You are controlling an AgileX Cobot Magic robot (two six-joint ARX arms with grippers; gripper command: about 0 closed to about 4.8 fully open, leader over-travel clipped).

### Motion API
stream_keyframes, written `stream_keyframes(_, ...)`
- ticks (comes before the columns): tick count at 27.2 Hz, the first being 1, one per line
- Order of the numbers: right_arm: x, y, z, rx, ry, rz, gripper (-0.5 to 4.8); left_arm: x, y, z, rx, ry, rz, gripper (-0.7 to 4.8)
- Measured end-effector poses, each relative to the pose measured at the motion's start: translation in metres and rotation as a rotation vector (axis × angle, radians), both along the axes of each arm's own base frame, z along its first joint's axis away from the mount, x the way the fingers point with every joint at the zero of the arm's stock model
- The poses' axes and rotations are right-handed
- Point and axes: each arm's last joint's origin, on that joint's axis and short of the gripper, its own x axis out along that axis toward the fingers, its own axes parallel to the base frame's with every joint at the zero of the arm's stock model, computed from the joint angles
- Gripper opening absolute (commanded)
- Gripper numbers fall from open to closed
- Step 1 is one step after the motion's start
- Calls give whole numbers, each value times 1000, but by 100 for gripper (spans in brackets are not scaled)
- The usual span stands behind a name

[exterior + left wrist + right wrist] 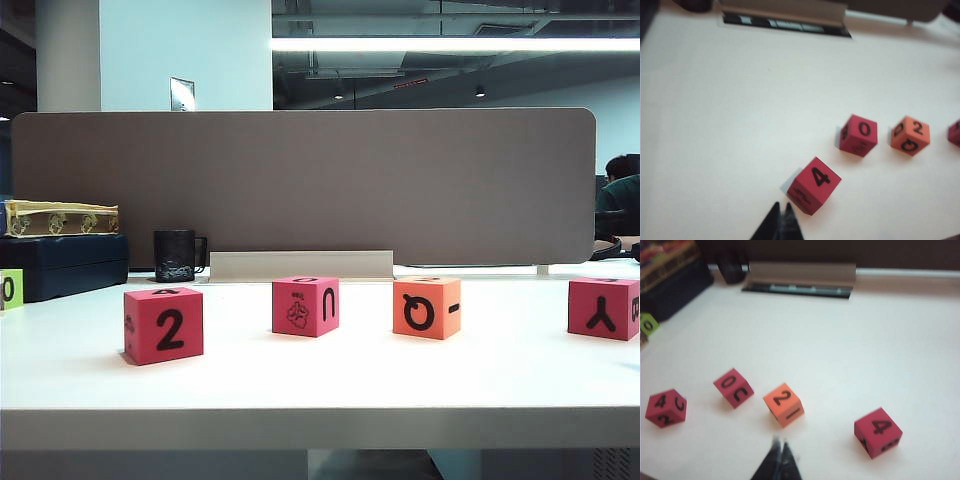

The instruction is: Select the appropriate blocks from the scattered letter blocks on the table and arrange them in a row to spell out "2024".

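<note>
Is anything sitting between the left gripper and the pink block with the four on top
Nothing visible. In the left wrist view the shut left gripper hangs just short of that pink block, with only bare table between them.

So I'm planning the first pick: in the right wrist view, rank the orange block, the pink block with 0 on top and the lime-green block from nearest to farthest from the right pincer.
1. Orange block, just ahead of the shut right pincer.
2. Pink block topped 0, beyond it to one side.
3. Lime-green block, far off by the dark box.
</note>
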Motion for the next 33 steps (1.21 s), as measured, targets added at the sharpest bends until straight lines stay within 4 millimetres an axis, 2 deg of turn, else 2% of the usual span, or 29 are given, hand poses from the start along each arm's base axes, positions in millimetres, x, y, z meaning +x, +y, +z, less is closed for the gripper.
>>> stream_keyframes(3,15,1,11,-27,81,19,-3,4,-4,3,19,43,-39,-6)
stream_keyframes(7,38,13,23,-63,188,95,-3,14,-16,5,65,75,-129,-6)
stream_keyframes(13,53,33,25,-93,245,193,-3,29,-30,13,117,123,-158,-6)
stream_keyframes(18,58,48,19,-131,270,237,-3,45,-44,22,180,137,-190,-6)
stream_keyframes(26,61,75,9,-196,334,320,-3,64,-51,17,229,193,-199,-6)
stream_keyframes(30,70,86,-1,-253,368,303,-3,69,-52,14,244,207,-208,-6)
stream_keyframes(33,86,94,-16,-276,437,305,-3,73,-55,13,229,200,-232,-6)
